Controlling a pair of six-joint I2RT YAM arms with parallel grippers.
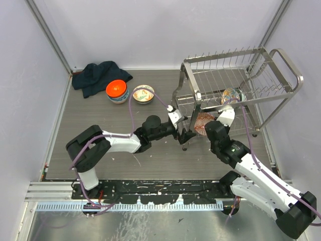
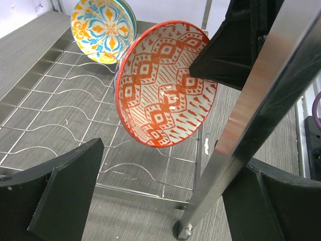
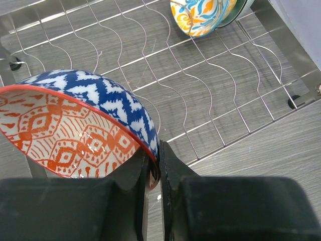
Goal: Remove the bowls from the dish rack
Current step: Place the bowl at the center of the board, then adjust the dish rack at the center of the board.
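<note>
My right gripper (image 3: 156, 165) is shut on the rim of a bowl (image 3: 75, 130) that is orange-red patterned inside and blue and white outside. It holds this bowl (image 1: 202, 123) tilted over the lower tier of the dish rack (image 1: 225, 55), at its front left corner. A second bowl (image 1: 231, 95), yellow and blue floral, leans further back on the same tier (image 3: 200, 15). My left gripper (image 1: 183, 133) is open beside the rack's front left leg (image 2: 251, 115), which stands between its fingers (image 2: 60, 191). The held bowl (image 2: 165, 90) faces that gripper.
An orange bowl (image 1: 117, 90) stacked on a blue and white one and a floral bowl (image 1: 143, 94) sit on the table at the back left. A dark cloth (image 1: 100, 76) lies behind them. Walls close in on three sides.
</note>
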